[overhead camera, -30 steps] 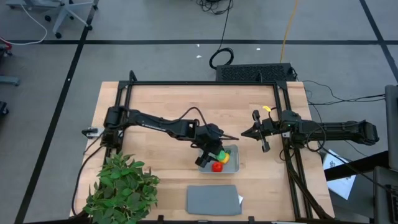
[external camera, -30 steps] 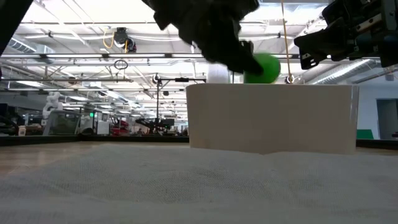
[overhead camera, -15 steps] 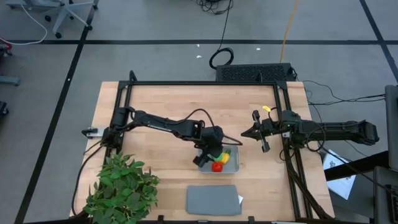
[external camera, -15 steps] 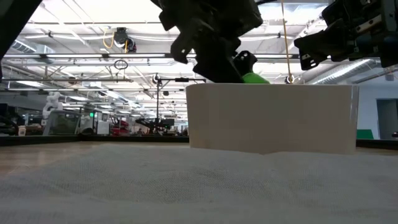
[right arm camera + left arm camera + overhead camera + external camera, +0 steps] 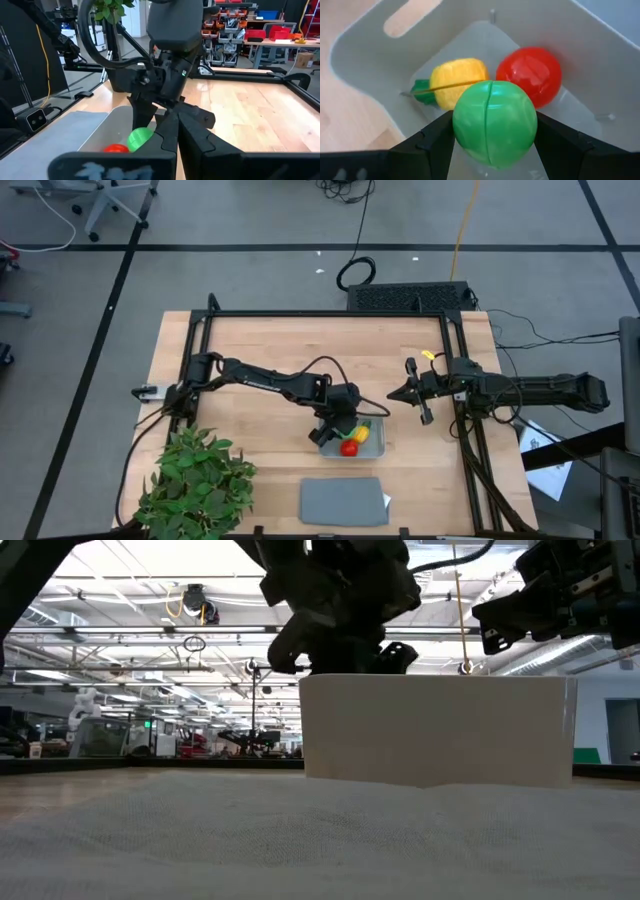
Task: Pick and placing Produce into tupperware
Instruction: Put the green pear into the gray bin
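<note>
High view shows the big wooden surface [image 5: 270, 355] with a leafy plant [image 5: 195, 480] at one corner and a flat grey cloth [image 5: 343, 501] near the front edge; the tupperware [image 5: 376, 442] sits just behind that cloth, near the middle of the surface; the left arm reaches across and pokes its left pincer [image 5: 343, 425] down into the tupperware; the right arm waits off to the side, and its right pincer [image 5: 412, 392] hangs above the wood with its fingers shut and nothing between them.

Inside the tupperware [image 5: 600, 60], the left pincer [image 5: 492, 137] squeezes the green ball [image 5: 494, 122] from both sides; the green ball sits low, right up against the red ball [image 5: 532, 75] and the yellow piece [image 5: 455, 82], and it may be touching them, but I cannot tell if it rests on the floor yet.

What could go wrong, I think: the balls are round and smooth, so when the fingers let go the green ball may roll and bump the others; the tupperware is shallow, so a hard bump could knock one piece over the rim; the fingers are close to the wall, so opening wide or lifting crooked may hook the rim and drag or tip the whole tupperware; letting go from too high would make the green ball bounce.
</note>
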